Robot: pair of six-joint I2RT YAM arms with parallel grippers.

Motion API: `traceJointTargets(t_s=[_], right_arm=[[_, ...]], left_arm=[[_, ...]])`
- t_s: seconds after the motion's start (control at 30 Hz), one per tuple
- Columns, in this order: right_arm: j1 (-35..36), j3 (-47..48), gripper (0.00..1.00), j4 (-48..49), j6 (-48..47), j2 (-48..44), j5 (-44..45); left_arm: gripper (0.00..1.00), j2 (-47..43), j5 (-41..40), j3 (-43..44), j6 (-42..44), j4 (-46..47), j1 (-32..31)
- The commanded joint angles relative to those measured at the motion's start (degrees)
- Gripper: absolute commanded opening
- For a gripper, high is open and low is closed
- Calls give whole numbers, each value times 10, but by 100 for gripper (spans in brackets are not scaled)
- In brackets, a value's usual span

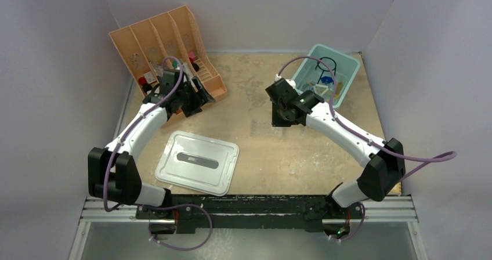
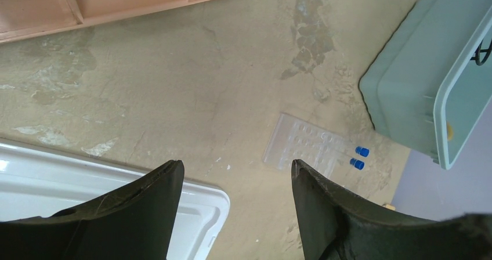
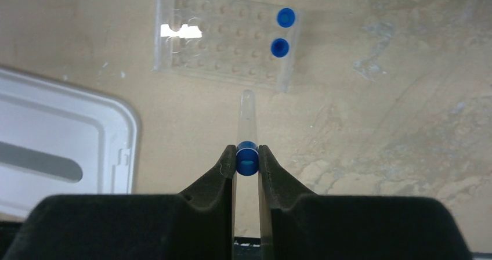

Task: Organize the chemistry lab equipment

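Note:
My right gripper (image 3: 246,160) is shut on the blue cap of a thin clear tube (image 3: 246,126), held upright above the table just short of the clear tube rack (image 3: 220,39). The rack holds two blue-capped tubes (image 3: 282,32) at one end. In the left wrist view the rack (image 2: 304,147) lies on the table with the two blue caps (image 2: 360,157) beside it. My left gripper (image 2: 237,173) is open and empty, hovering by the organizer; it also shows in the top view (image 1: 194,94). In the top view my right gripper (image 1: 284,112) hides part of the rack.
A teal bin (image 1: 326,74) at the back right holds a black wire ring (image 1: 326,64) and blue tools. The peach slotted organizer (image 1: 165,51) stands at the back left. The pale lid (image 1: 197,161) with a dark handle slot lies front left.

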Motion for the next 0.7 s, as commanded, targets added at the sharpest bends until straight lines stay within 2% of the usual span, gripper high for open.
traceJointTargets(t_s=[0.0, 0.43, 0.67], right_arm=[[8, -1, 10, -27, 50, 5, 112], [8, -32, 9, 51, 55, 41, 91], [7, -18, 9, 44, 48, 68, 103]], left_arm=[[67, -12, -15, 13, 19, 8, 1], [66, -10, -4, 4, 18, 14, 1], [66, -8, -5, 1, 19, 14, 1]])
